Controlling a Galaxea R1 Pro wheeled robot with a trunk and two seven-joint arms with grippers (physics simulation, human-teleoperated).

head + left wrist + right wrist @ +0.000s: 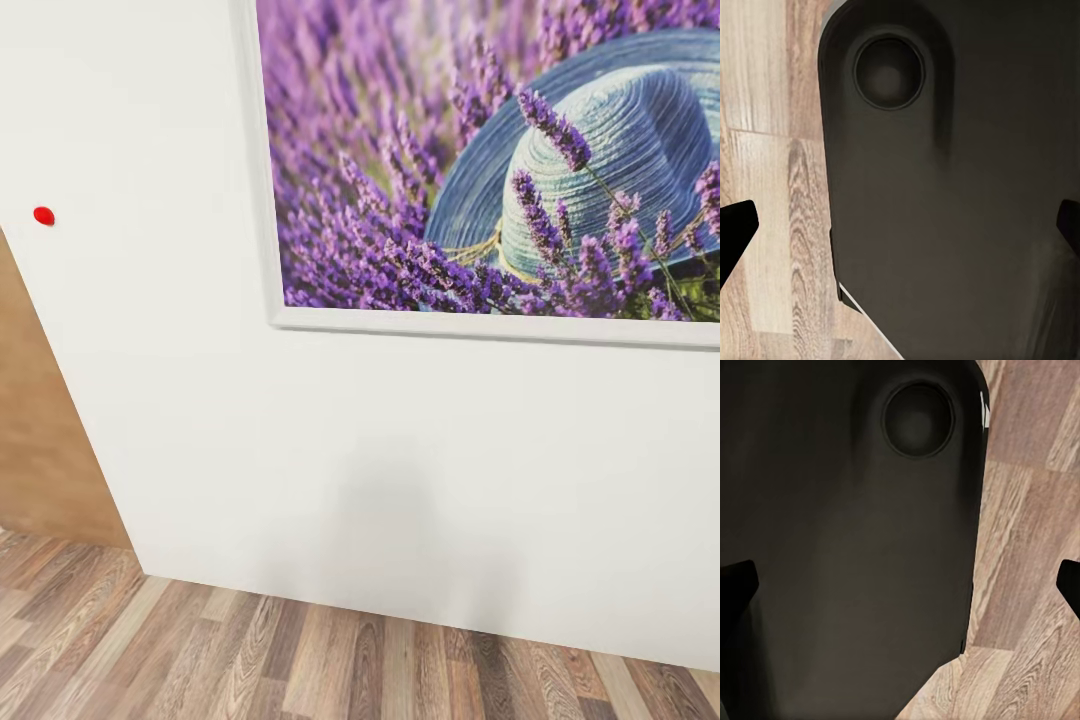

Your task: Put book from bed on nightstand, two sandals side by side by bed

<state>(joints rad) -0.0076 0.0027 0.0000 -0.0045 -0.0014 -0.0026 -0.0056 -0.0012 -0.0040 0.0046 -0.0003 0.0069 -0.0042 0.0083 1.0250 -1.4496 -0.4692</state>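
A white wall [300, 450] stands close ahead, bearing a framed lavender-and-hat picture [500, 160] and a red dot [43, 215]. Wood-plank floor [300, 660] runs below. Both grippers' fingers [735, 232] [735, 585] are spread wide over dark robot housing [960, 210].

Dark grey rounded base shell [952, 210], circular recess [889, 69], black fingertips [733, 225]

Wall ahead, floor below

A framed picture [490, 160] hangs on the wall [300, 450], upper right; a small dot [43, 215] lies left of it; the plank floor [250, 660] runs beneath.
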